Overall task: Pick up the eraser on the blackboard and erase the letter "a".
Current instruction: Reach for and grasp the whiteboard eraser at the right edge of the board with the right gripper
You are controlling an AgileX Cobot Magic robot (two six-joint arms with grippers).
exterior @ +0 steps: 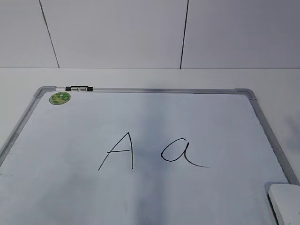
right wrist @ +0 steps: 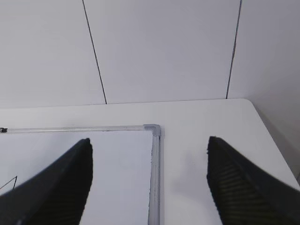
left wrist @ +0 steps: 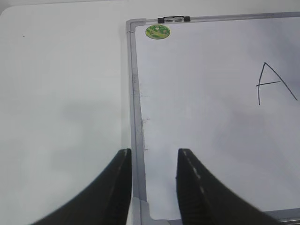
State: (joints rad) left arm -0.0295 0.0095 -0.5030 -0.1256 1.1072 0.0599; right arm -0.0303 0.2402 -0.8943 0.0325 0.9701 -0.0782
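White plastic, the eraser [exterior: 285, 202] lies untouched at the near right corner of the blackboard [exterior: 276, 140], so nothing of the task looks done: farther in, the letter "a" [exterior: 180, 152] is whole, beside a capital A [exterior: 119, 151]. Only the exterior view shows eraser and "a". The left wrist view shows the left gripper [left wrist: 152, 187], jaws partly open and empty, straddling the board's left frame, with a green sticker [left wrist: 158, 32] and marker [left wrist: 174, 19] beyond. The right wrist view shows the right gripper [right wrist: 149, 183], wide open, empty, high up, pointing towards the far right corner.
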